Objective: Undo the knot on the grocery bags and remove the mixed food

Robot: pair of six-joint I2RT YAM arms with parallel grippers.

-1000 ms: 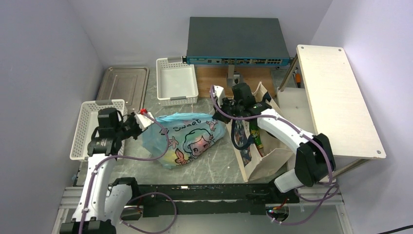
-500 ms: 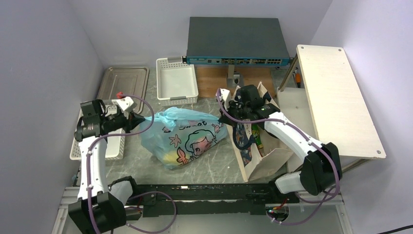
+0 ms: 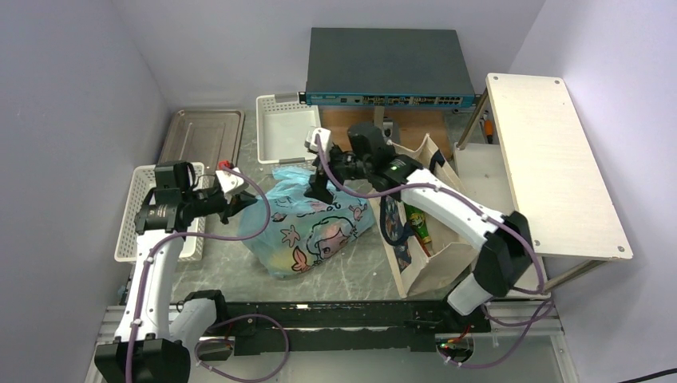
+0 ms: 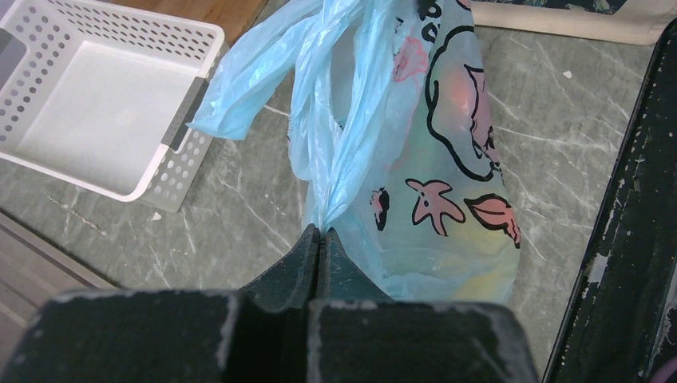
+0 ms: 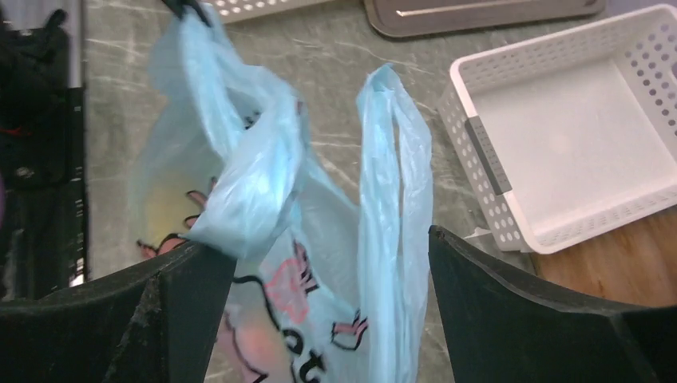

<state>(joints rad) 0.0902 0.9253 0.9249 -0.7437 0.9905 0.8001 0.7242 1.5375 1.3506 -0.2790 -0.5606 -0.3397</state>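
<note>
Basket (image 3: 126, 225) hems my left gripper (image 4: 319, 231) left of the cartoon-printed bag (image 3: 319, 231); it's pinched tight on a twisted blue handle (image 4: 339, 136). Over the bag my right gripper (image 5: 319, 255) gapes wide, holding nothing; tote (image 3: 435, 263) crowds its right side.

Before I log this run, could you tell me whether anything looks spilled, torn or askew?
Nothing spilled or torn. The grocery bag lies on its side, one handle pinched in the left gripper; the beige tote sags open.
</note>
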